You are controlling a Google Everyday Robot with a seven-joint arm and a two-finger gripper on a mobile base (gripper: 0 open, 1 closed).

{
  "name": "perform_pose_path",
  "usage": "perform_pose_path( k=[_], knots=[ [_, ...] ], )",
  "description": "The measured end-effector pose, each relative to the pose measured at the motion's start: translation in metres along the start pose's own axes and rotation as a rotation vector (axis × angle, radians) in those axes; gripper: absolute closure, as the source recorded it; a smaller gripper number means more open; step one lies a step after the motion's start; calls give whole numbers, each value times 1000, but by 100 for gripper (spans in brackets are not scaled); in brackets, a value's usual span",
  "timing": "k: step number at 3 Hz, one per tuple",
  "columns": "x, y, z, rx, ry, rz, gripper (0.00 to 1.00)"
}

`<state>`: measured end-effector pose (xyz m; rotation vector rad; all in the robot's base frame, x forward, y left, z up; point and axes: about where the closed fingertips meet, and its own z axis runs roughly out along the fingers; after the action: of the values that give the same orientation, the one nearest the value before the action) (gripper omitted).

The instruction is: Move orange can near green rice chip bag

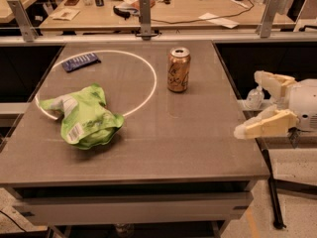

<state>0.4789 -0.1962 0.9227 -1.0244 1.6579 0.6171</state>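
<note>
Camera view: end effector (251,103) sits off the worktop's (198,148) right edge, fingers apart, empty. Orange can (178,69) stands upright to its left & farther back. Green rice chip bag (81,115) lies well left of can, nearer front.

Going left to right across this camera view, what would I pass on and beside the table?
green rice chip bag → orange can → gripper, open, just past the table's right edge.

My gripper (247,103) — far right of my view.
I see cream wedge-shaped fingers (270,125) on a rounded white housing (304,99).
</note>
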Motion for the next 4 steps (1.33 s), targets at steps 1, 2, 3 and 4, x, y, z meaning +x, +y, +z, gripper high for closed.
perform_pose_path(
  k=[1, 2, 3, 4],
  knots=[
    [13, -5, 23, -1, 19, 35, 0],
    [18, -13, 44, 11, 25, 61, 0],
    [15, -20, 63, 21, -9, 70, 0],
    [7, -32, 84, 32, -48, 53, 0]
  ],
)
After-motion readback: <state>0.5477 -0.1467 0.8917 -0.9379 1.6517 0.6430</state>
